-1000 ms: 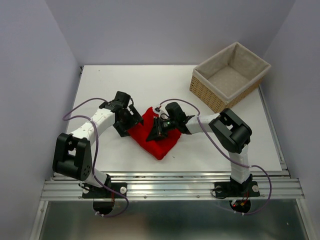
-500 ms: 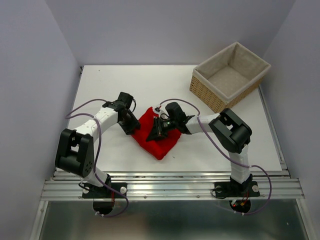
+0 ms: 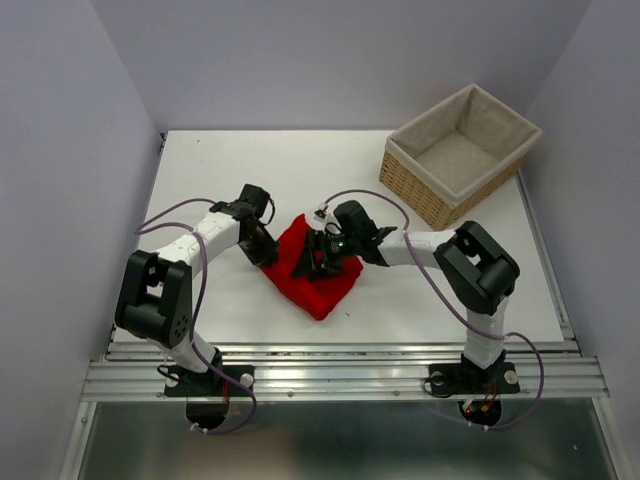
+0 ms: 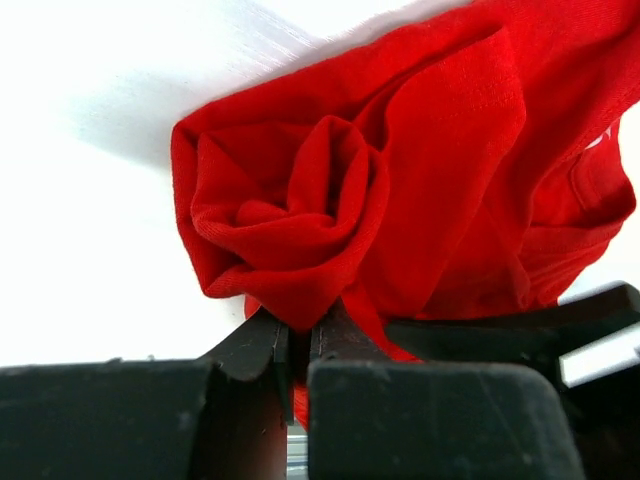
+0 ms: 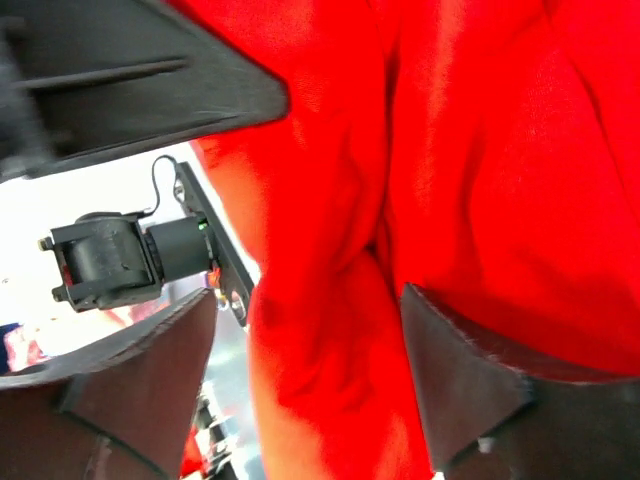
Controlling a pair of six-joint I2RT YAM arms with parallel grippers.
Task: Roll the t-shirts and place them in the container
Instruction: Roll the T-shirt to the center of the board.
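The red t-shirt (image 3: 318, 282) lies bunched and partly rolled in the middle of the white table (image 3: 230, 170). Its rolled end (image 4: 290, 215) faces the left wrist camera as a spiral of folds. My left gripper (image 3: 268, 250) is at the shirt's left edge. In the left wrist view that gripper (image 4: 295, 335) is shut on a fold at the bottom of the roll. My right gripper (image 3: 314, 258) sits on top of the shirt. Its jaws stand wide open in the right wrist view (image 5: 305, 300), with red fabric (image 5: 480, 150) lying loose between the fingers.
A wicker basket (image 3: 420, 195) with a beige lining stands at the back right corner of the table. The left arm's wrist (image 5: 120, 260) shows close by in the right wrist view. Grey walls enclose the table on three sides.
My left gripper shut on a fold at the shirt's left edge. My right gripper, earlier closed on the fabric, has opened wide.
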